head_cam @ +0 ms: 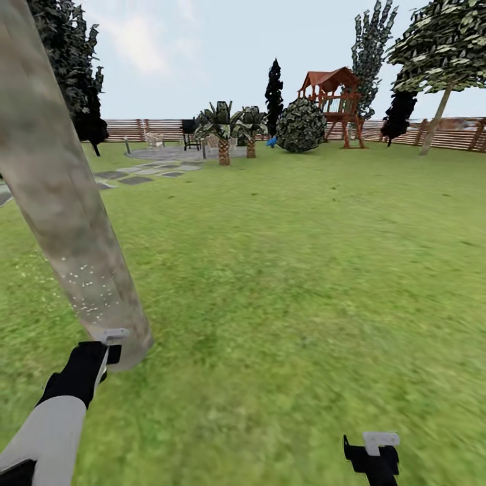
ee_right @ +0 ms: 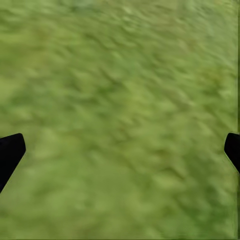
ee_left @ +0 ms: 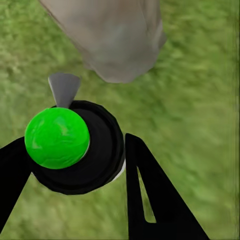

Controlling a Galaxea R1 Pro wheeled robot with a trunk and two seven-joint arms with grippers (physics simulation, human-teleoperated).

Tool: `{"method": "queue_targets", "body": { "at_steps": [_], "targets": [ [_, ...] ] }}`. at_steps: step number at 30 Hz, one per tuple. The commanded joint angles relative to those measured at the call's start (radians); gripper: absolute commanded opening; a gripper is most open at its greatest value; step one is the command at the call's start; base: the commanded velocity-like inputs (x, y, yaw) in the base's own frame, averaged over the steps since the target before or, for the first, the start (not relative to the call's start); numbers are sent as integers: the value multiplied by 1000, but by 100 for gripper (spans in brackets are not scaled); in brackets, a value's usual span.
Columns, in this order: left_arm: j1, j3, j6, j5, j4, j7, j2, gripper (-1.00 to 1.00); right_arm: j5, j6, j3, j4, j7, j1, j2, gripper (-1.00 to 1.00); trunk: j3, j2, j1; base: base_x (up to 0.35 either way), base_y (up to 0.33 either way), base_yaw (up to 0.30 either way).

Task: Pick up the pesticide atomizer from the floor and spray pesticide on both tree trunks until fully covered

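Observation:
A thick, leaning tree trunk (head_cam: 61, 202) of mottled beige-grey bark rises at the left, with white pesticide specks (head_cam: 84, 283) dotted low on it. My left gripper (head_cam: 101, 347) sits by the trunk's base, shut on the pesticide atomizer (ee_left: 75, 150). The atomizer has a black body, a bright green round top and a grey nozzle (ee_left: 63, 87) aimed at the trunk's foot (ee_left: 115, 35). The second tree (head_cam: 435, 115) stands far off at the right by the fence. Over bare grass, my right gripper (head_cam: 371, 459) is open with nothing in it (ee_right: 120, 150).
Green lawn (head_cam: 304, 270) stretches ahead to a brown slat fence (head_cam: 405, 135). At the far end are a wooden play tower (head_cam: 332, 101), a round shrub (head_cam: 301, 125), short palms (head_cam: 223, 131), dark narrow trees (head_cam: 273, 91) and a stone patio (head_cam: 155, 158).

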Motion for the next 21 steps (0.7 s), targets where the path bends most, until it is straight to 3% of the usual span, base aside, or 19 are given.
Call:
{"method": "queue_targets", "body": {
  "at_steps": [1, 5, 14, 21],
  "targets": [
    [0, 1, 2, -5, -1, -2, -2, -100, 11, -2, -5, 2, -4, -1, 0, 100, -1, 0, 0, 182, -240, 3],
    [0, 1, 0, -5, -1, -1, -5, -100, 11, -2, -5, 2, -4, -1, 0, 100, -1, 0, 0, 193, -234, 97],
    [0, 2, 0, -5, -1, -1, -6, -100, 11, -2, -5, 1, -4, -1, 0, 100, -1, 0, 0, 216, -220, 250],
    [1, 2, 0, -4, 3, -1, -8, -100, 11, -2, -5, 2, -4, -1, -1, 100, -1, 0, 0, 198, -217, 16]
  ]
}}
